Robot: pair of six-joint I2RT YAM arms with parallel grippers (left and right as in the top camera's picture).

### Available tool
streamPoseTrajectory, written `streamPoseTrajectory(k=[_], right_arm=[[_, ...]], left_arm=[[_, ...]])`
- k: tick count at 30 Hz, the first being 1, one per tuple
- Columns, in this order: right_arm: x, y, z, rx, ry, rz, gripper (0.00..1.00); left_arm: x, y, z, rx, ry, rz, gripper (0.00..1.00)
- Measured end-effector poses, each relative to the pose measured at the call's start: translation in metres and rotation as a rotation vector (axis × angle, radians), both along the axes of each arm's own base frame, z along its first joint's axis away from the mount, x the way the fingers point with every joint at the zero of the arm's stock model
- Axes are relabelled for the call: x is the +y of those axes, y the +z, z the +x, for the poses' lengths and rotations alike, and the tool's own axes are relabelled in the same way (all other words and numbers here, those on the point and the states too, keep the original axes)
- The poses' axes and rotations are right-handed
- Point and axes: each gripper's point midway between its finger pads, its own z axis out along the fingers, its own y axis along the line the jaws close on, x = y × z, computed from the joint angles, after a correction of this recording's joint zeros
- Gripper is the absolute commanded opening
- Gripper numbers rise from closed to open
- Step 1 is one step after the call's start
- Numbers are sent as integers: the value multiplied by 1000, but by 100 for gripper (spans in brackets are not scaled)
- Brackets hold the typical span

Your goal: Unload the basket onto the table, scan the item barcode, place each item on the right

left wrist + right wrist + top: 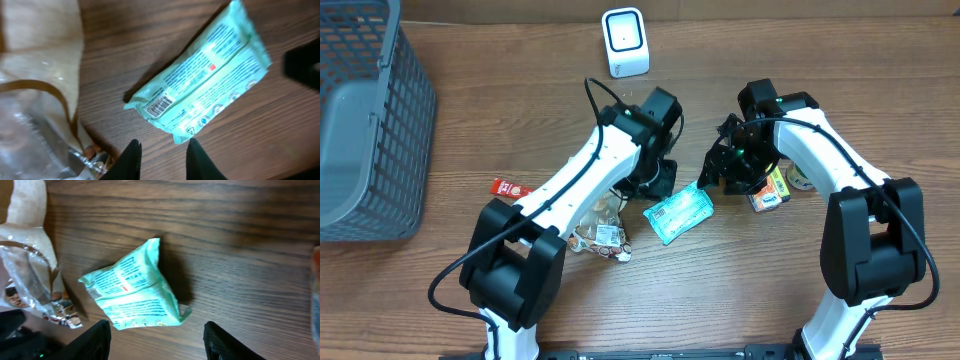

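The item, a mint-green packet, lies flat on the wooden table between my two grippers. Its barcode faces up near one end of the packet. My left gripper hovers just off that end, jaws a little apart and empty. My right gripper stands part open above the packet, touching nothing. In the overhead view the left gripper is at the packet's upper left and the right gripper at its upper right. The white scanner stands at the table's far edge.
A blue-grey plastic basket fills the far left. A crinkled clear and brown snack bag lies left of the packet, and a small red packet lies further left. An orange carton sits under the right arm.
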Motion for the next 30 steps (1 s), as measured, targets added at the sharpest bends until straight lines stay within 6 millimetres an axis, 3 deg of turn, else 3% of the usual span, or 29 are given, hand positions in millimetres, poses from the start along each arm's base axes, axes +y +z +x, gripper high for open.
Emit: streamPoseTrajectory(k=[9, 14, 23, 30], right_arm=[[-7, -6, 5, -31, 6, -42, 60], [-9, -22, -2, -25, 6, -49, 60], [-8, -41, -13, -10, 6, -33, 61], [3, -46, -11, -42, 2, 45, 61]], left_arm=[[3, -40, -24, 48, -21, 16, 20], [8, -53, -34, 72, -23, 29, 21], [-2, -69, -28, 15, -8, -19, 18], [-2, -71, -28, 16, 20, -24, 17]])
